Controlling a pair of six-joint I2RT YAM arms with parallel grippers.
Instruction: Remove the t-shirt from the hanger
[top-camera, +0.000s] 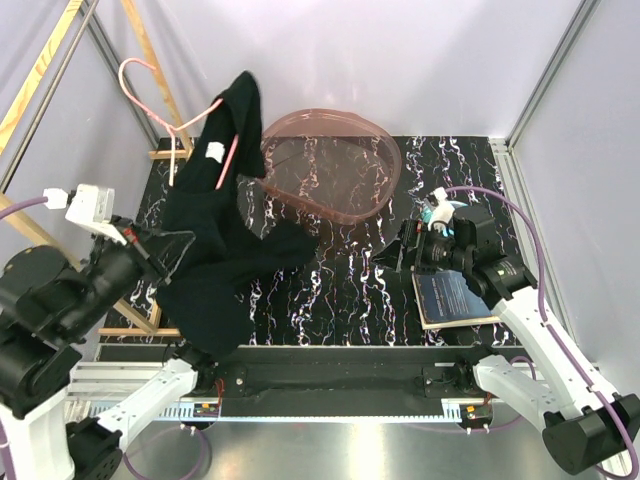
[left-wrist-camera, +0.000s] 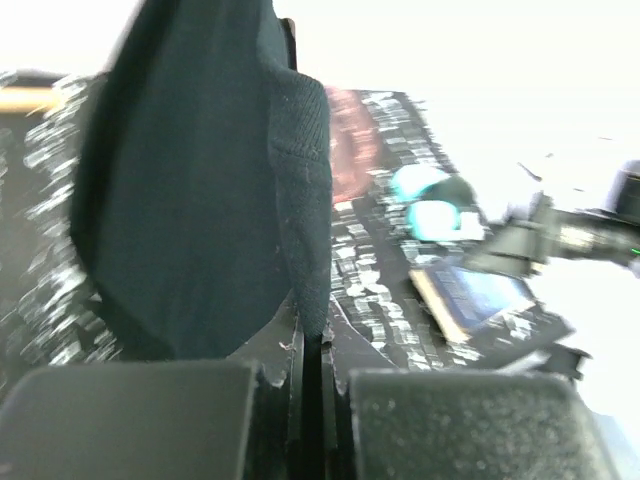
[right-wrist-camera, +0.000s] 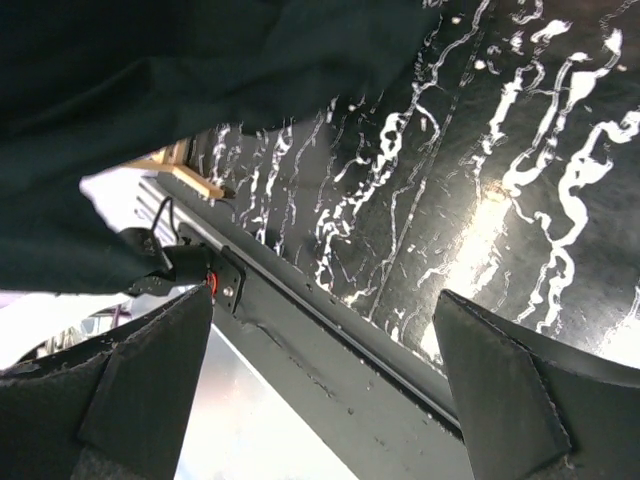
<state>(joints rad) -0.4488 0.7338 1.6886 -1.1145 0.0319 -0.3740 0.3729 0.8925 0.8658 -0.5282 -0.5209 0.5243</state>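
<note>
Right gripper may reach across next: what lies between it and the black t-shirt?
Only bare black marbled tabletop separates the open right gripper from the floppy black fabric t-shirt, as the top view shows; the translucent pink basin sits behind that stretch.

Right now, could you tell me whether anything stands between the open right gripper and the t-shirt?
Nothing visible does. Only bare marbled table lies between the right gripper and the t-shirt; the pink basin sits farther back, off that line.

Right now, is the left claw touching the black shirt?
Touching. The left wrist view shows the left gripper shut on an edge of the shirt.
</note>
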